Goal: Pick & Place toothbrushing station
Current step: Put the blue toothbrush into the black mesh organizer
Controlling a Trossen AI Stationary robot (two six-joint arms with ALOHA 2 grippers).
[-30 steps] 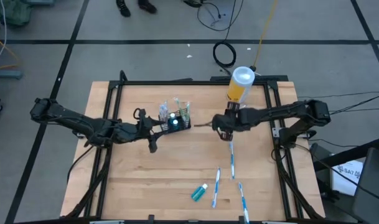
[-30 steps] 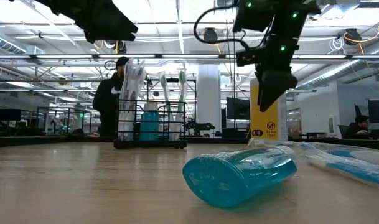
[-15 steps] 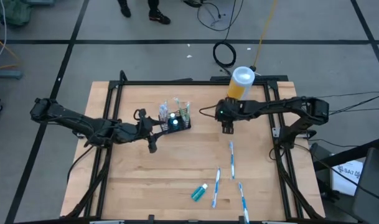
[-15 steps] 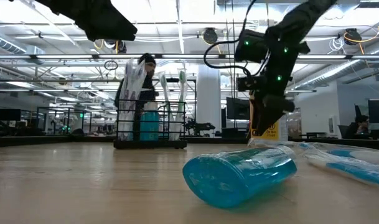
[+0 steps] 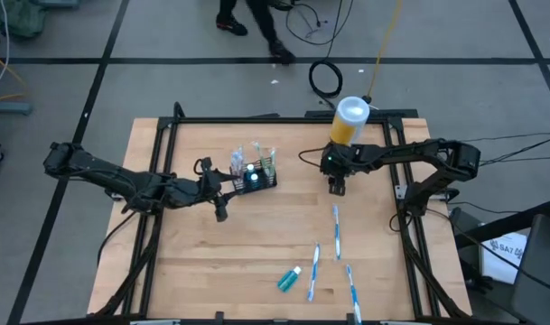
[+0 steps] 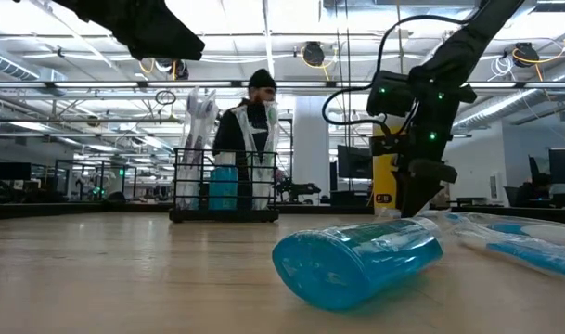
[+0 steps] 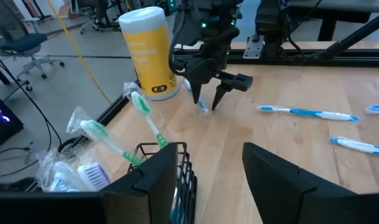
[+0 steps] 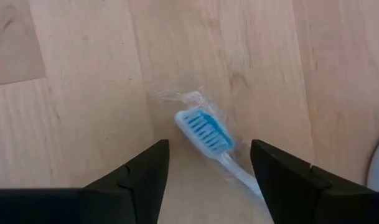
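The left gripper [image 5: 222, 191] is seen spread open and empty, the black wire caddy [image 5: 256, 177] just ahead of its fingers. Further right, the right gripper [image 5: 337, 188] is about half open and empty, pointed down, a wrapped toothbrush [image 8: 213, 144] lying between its fingers [image 8: 130, 180].

Two dark jointed arms [image 5: 103, 173] with looping black cables [image 6: 356, 70].

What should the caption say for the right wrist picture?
Open right gripper hovers over a wrapped blue-bristled toothbrush on the wooden table.
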